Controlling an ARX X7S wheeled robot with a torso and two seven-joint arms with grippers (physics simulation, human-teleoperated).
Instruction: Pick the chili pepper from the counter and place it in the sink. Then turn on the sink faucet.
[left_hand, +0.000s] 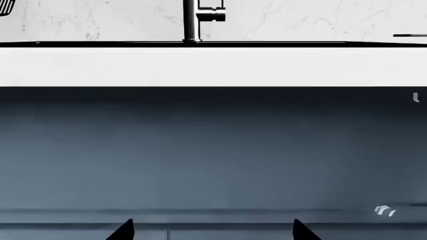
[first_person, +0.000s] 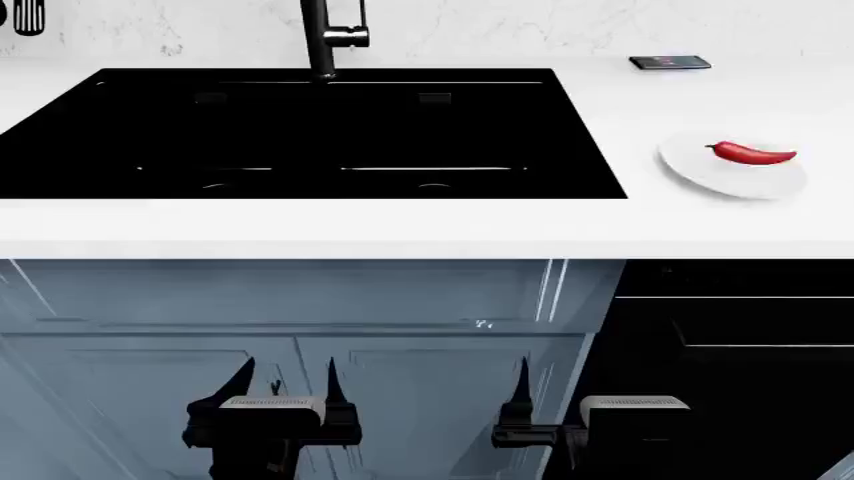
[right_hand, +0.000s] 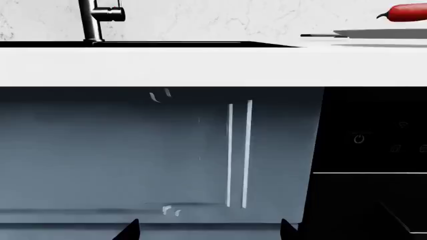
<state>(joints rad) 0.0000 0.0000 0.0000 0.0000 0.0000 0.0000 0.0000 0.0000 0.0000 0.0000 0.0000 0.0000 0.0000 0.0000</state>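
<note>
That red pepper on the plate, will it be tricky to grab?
Probably a bit. The chili pepper looks glossy, so it may slip between the fingers. Its rounded, tapered shape could let it roll on the shallow white plate if nudged. Being small, it is likely light.

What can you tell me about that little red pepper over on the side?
The chili pepper is small, glossy red, curved and tapered, with a dark stem end pointing toward the sink. It lies flat on a white plate on the counter, right of the basin. Nothing else touches it; both end effectors hang below the counter.
</note>
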